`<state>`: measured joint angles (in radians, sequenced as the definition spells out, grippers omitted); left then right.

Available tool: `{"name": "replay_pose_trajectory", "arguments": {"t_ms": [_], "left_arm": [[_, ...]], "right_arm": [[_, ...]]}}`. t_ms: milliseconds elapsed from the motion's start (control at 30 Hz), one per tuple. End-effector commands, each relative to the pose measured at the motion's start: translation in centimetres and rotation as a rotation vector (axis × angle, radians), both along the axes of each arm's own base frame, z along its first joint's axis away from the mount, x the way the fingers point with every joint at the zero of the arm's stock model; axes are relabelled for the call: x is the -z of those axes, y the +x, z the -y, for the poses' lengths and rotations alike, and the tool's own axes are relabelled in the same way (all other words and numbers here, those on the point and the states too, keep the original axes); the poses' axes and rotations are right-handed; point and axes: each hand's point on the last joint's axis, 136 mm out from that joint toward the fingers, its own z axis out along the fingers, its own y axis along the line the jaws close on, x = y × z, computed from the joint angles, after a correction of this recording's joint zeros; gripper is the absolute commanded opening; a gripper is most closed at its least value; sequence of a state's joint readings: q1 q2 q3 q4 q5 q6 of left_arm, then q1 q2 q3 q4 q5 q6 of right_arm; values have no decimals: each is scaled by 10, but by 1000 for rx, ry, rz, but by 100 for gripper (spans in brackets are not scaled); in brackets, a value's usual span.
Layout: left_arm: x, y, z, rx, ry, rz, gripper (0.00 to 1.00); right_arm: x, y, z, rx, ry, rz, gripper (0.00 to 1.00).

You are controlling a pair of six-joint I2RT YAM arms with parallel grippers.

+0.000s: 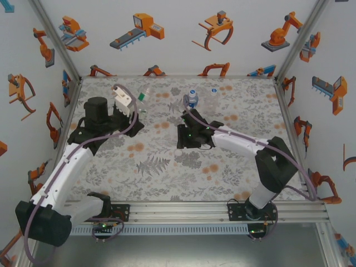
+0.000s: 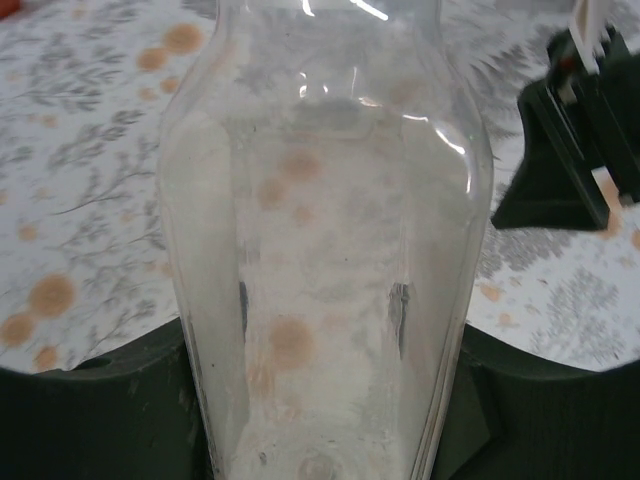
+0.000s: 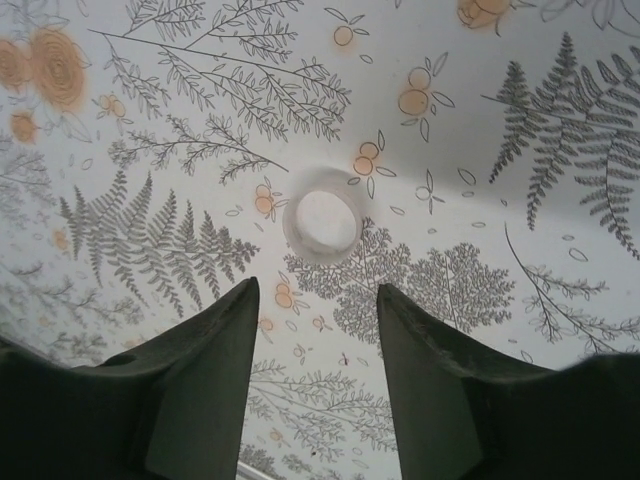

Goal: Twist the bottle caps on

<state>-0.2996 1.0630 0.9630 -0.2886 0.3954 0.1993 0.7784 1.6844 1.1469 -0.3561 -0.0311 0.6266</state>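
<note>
My left jaws: pressed against the clear bottle [image 2: 320, 250], one jaw on each side low on its body. The bottle is upright with its neck at 12 o'clock in the wrist view. Contact looks solid on both sides. I can't see the mouth from here.

My right jaws: spread, holding nothing, pointed down at the table [image 1: 156, 167]. A white cap [image 3: 322, 222] lies flat on the print at 12 o'clock, just past the tips and roughly on the centreline of the gap. Not touching it yet.

Further out, top view: the blue-label bottle [image 1: 192, 99] stands at 12 o'clock from my right jaws, close by. The third bottle [image 1: 214, 92] is at 1 o'clock, a bit further back. The held bottle is off at 10 o'clock.

My read: next is picking up that cap.

Risks:
- The cap is low and flat. If one jaw lands first, it skates across the table or flips.
- An off-centre pinch leaves the cap tilted, so it cross-threads on the neck.
- The held bottle is smooth and gripped low. Screwing torque could spin it in my left jaws or tip it.
- A right-arm swing toward 10 o'clock passes near the blue-label bottle and could knock it over.
</note>
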Motion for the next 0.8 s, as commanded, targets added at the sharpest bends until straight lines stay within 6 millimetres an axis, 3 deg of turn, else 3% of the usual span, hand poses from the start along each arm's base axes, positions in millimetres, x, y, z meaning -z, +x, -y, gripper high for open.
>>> {"name": "replay_pose_trajectory", "arguments": {"t_ms": [0,200,533,767], "left_arm": [[-17,12,-27,-140,-48,57,0],[-27,19,-57,-252,-92,94,0],[-29,21,-57,-234,-133,71,0],[-28,22,-57,-234,-135,65,1]], "right_arm": [[18,-2,2,-34,-159,-18,53],[32,7,-16,-84,-271,-21,58],[54,9,-30,-118,-309,-61,55],[61,1,-27,-128,-325,-84,49]]}}
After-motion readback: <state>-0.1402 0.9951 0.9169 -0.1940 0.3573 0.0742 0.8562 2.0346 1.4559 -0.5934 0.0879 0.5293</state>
